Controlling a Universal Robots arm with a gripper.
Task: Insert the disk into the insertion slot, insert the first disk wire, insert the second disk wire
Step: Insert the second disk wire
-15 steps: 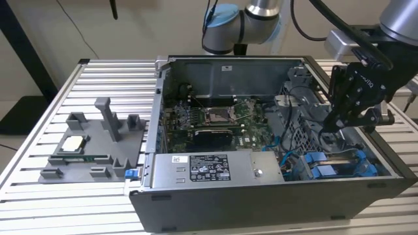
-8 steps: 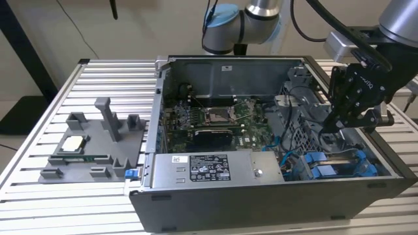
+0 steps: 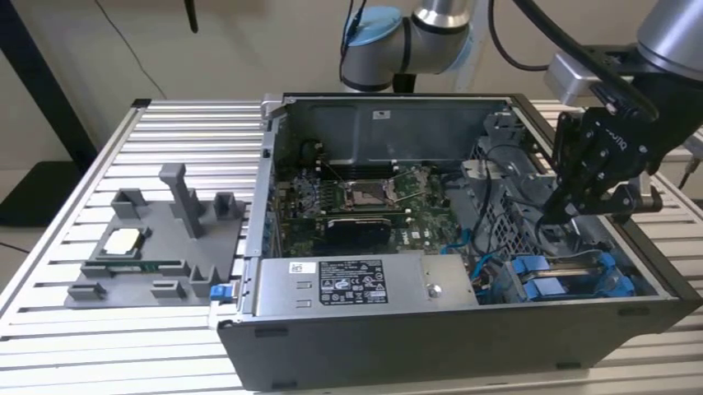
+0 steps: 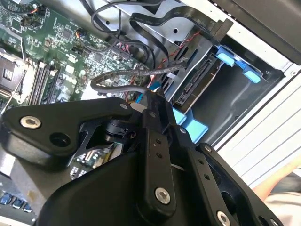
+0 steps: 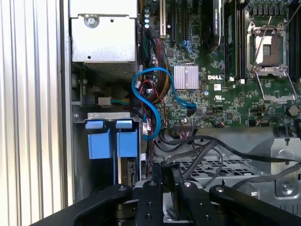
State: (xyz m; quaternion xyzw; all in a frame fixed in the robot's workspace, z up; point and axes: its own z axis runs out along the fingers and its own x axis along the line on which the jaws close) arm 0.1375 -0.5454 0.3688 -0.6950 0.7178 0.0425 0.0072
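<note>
The disk (image 4: pixel 196 81) lies edge-on in its bay at the case's corner. Its bright blue carrier tabs (image 4: pixel 226 59) stick out, and its connector edge faces the motherboard. In the first wrist view two blue carriers (image 5: pixel 113 142) sit side by side in the bay. In the exterior view they are low on the exterior view's right (image 3: pixel 571 278). My gripper (image 3: pixel 555 216) hangs just above that bay. Its fingers (image 4: pixel 151 141) stand close together, and the gripper (image 4: pixel 149 96) is shut on a black disk wire (image 4: pixel 136 75) that loops towards the disk. The gripper (image 5: pixel 168 169) meets dark cables (image 5: pixel 197 141) at its tips.
The open computer case (image 3: pixel 439 354) lies on a slatted metal table (image 3: pixel 165 132). Inside are the motherboard (image 3: pixel 363 197), the grey labelled power-supply box (image 3: pixel 363 284) and a blue data cable (image 5: pixel 155 106). A grey fixture tray (image 3: pixel 154 239) with small parts sits on the exterior view's left.
</note>
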